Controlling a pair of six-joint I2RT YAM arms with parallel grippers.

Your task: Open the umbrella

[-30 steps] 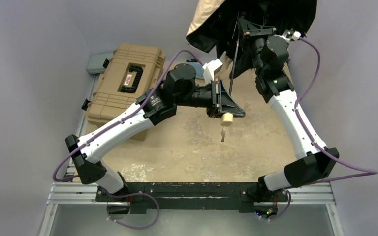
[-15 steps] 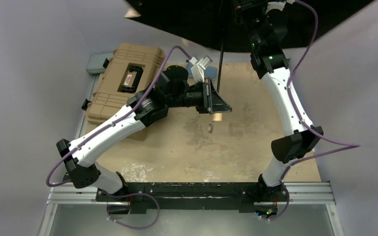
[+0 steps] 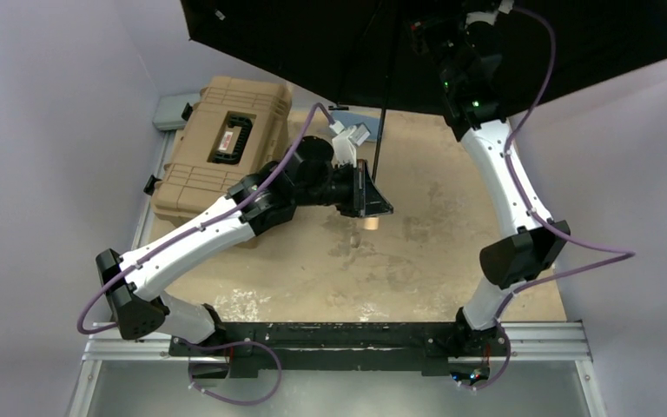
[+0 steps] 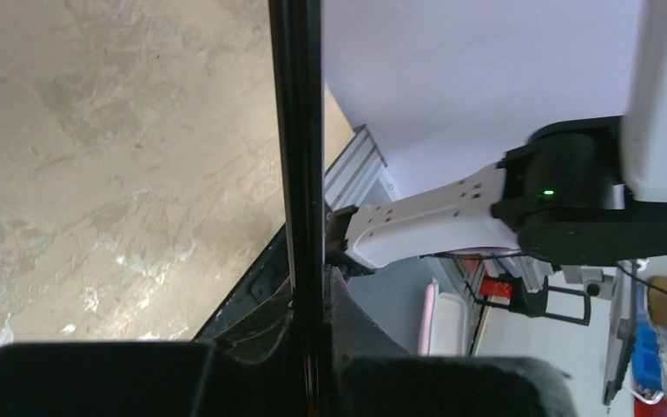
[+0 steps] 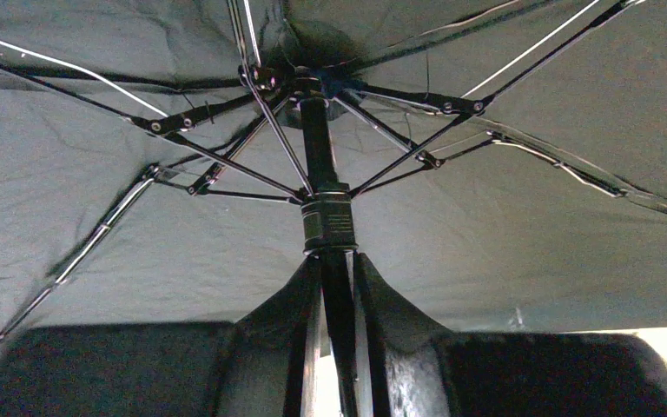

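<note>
Worn tan table (image 3: 417, 261), hard case (image 3: 226, 139) at left | left gripper (image 3: 372, 193) clamped low on shaft (image 3: 380, 139) near handle (image 3: 370, 222) | umbrella (image 3: 295, 43) canopy spread overhead, far side | right gripper (image 5: 330, 269) closed on shaft under runner (image 5: 328, 221) | step: likely locking open; next: confirm runner latched before letting go.

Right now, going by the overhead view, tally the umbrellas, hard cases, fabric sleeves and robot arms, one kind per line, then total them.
umbrella: 1
tan hard case: 1
light-blue sleeve, partly hidden under the left wrist: 1
robot arms, the left arm and the right arm: 2
Total: 5
</note>
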